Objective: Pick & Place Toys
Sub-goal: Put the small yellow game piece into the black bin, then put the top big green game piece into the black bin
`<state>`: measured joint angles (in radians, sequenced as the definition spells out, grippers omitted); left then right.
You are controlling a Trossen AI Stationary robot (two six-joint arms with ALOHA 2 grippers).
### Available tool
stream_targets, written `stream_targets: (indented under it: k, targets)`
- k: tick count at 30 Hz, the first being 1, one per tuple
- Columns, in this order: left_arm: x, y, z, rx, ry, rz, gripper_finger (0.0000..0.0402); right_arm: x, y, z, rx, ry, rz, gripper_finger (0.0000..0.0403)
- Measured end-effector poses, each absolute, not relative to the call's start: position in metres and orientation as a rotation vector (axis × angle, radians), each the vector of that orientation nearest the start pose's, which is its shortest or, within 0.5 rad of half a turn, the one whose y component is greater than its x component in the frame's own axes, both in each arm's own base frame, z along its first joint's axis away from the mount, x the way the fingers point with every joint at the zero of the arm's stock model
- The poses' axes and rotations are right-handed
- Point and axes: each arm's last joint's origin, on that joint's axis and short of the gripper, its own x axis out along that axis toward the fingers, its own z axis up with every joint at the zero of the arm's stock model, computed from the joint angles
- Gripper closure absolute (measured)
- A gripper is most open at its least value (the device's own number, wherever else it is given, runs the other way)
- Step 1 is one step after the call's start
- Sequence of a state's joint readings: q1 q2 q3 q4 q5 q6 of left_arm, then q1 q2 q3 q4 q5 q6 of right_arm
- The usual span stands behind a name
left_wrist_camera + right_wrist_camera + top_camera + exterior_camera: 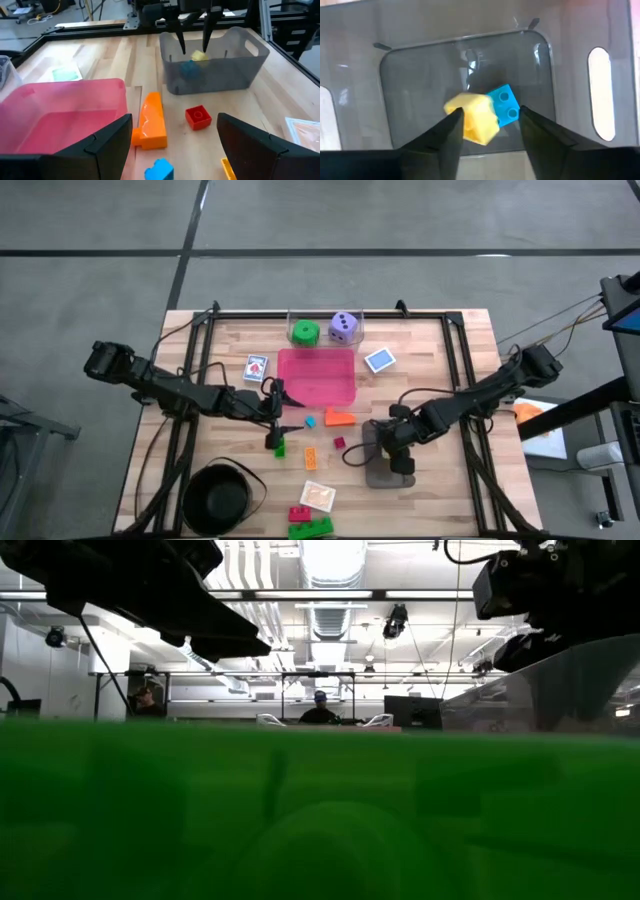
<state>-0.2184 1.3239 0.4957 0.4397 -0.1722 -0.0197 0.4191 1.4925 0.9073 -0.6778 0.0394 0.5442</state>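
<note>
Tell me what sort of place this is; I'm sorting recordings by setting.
Probably a robotics lab or workshop: a wooden table on a bare concrete floor, exposed ceiling ducts, and people seated at workbenches in the room behind.

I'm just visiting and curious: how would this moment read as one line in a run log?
right gripper: open over grey tray | yellow brick, blue brick: inside tray | left gripper: open, near orange brick

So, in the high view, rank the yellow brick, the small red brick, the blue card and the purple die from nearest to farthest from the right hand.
1. Yellow brick: in the grey tray, directly under the right hand.
2. Small red brick: on the table just beside that tray, toward the left arm.
3. Blue card: farther up the table, next to the pink tray.
4. Purple die: in the clear tray at the far edge.
</note>
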Motion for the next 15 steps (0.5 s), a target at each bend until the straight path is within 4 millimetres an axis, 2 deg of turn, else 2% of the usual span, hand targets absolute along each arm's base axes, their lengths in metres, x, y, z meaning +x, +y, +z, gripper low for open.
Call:
stream_targets:
  k: [7, 12, 15]
  targets:
    - [0.249, -0.051, 0.183, 0.052, 0.382, -0.042, 0.0107, 0.241, 0.109, 0.194, 0.183, 1.259, 0.001, 0.0136]
    - [0.249, -0.052, 0.181, 0.043, 0.403, -0.058, 0.0107, 0.237, 0.116, 0.209, 0.142, 1.129, 0.002, 0.0125]
    - [0.249, -0.053, 0.180, 0.036, 0.486, -0.059, 0.0107, 0.237, 0.122, 0.221, 0.112, 0.991, 0.003, 0.0124]
